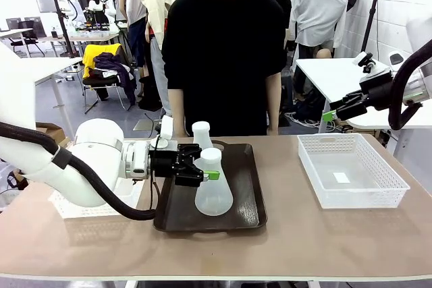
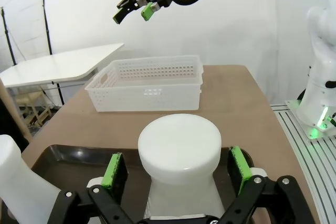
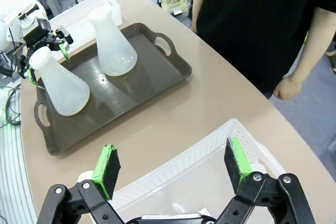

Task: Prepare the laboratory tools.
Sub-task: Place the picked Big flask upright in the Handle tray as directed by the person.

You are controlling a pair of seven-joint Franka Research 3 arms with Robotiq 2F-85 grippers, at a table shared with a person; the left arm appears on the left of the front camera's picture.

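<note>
Flasks stand on the dark tray [image 1: 248, 215]: the near flask [image 1: 213, 183] between the spread left gripper [image 1: 210, 175] (neck unpinched); any sideways nudge could topple it. Right gripper [image 1: 329, 117] hangs open.

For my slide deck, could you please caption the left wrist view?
Open left gripper straddling the neck of a translucent frosted-white conical flask on the dark brown tray.

Two frosted translucent white flasks, one nearer [image 1: 214, 183] and one farther [image 1: 202, 135], stand on a dark brown tray [image 1: 246, 200] over a light tan desk [image 1: 290, 234], beside a white lattice basket [image 1: 351, 170], while each black claw wears bright green pads [image 2: 114, 170].
</note>
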